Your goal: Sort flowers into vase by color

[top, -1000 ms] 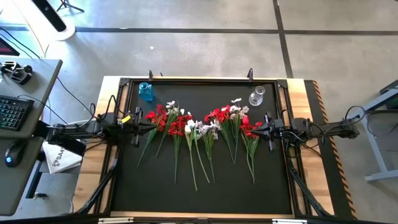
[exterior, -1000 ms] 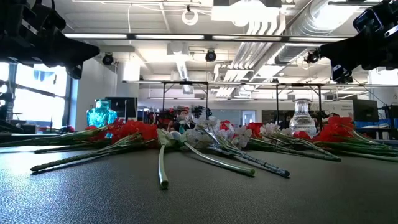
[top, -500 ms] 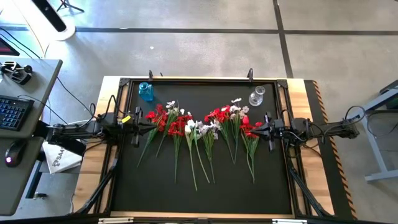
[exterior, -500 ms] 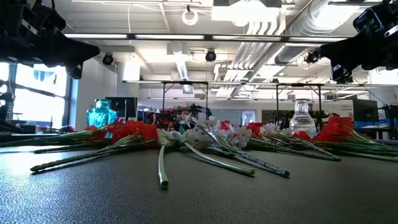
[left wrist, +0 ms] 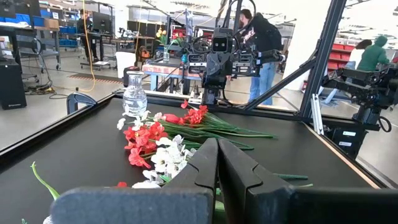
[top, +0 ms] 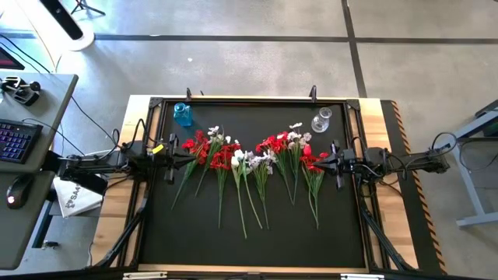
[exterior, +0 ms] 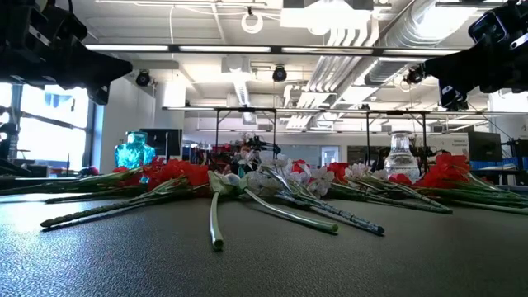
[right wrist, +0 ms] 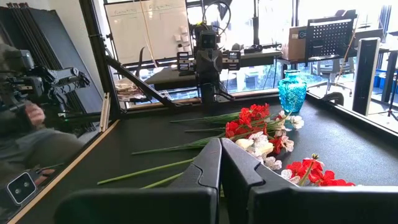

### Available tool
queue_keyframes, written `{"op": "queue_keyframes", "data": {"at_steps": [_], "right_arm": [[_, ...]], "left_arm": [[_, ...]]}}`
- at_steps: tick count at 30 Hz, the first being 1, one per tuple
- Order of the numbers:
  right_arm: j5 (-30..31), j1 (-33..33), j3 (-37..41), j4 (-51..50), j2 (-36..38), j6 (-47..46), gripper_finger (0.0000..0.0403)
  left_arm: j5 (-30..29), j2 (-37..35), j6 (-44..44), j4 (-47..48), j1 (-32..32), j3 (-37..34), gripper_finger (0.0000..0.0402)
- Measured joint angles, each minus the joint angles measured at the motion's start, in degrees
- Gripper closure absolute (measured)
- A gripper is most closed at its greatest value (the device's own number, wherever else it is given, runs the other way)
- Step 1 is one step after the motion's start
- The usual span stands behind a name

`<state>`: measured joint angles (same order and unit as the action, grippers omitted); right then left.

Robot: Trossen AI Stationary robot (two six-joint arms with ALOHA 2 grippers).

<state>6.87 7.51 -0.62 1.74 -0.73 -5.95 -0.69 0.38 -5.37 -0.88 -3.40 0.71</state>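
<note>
Red and white flowers [top: 249, 159] with long green stems lie in a row across the middle of the black mat, blooms toward the far edge and stems toward the near edge. A blue vase [top: 182, 113] stands at the far left and a clear glass vase [top: 321, 120] at the far right. My left gripper [top: 173, 159] hovers shut above the mat at the left end of the row. My right gripper [top: 334, 164] hovers shut at the right end. In the wrist views the left fingers [left wrist: 217, 165] and the right fingers [right wrist: 220, 163] are pressed together, holding nothing.
The mat has a raised black frame [top: 159, 105] on a wooden table. Bare mat lies near the near edge [top: 257, 249]. A desk with a keyboard and mouse [top: 15, 140] stands off the table's left. People stand in the room behind in the left wrist view [left wrist: 261, 37].
</note>
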Motion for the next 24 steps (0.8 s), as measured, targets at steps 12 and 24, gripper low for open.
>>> {"op": "queue_keyframes", "data": {"at_steps": [12, 24], "right_arm": [[0.02, -0.01, 0.00, 0.00, -0.02, 0.01, 0.0402], [0.01, -0.01, 0.02, -0.02, -0.02, 0.00, 0.0402]], "left_arm": [[-0.01, 0.00, 0.01, 0.00, -0.01, 0.00, 0.0401], [0.00, 0.02, -0.91, -0.01, 0.00, 0.00, 0.0401]]}}
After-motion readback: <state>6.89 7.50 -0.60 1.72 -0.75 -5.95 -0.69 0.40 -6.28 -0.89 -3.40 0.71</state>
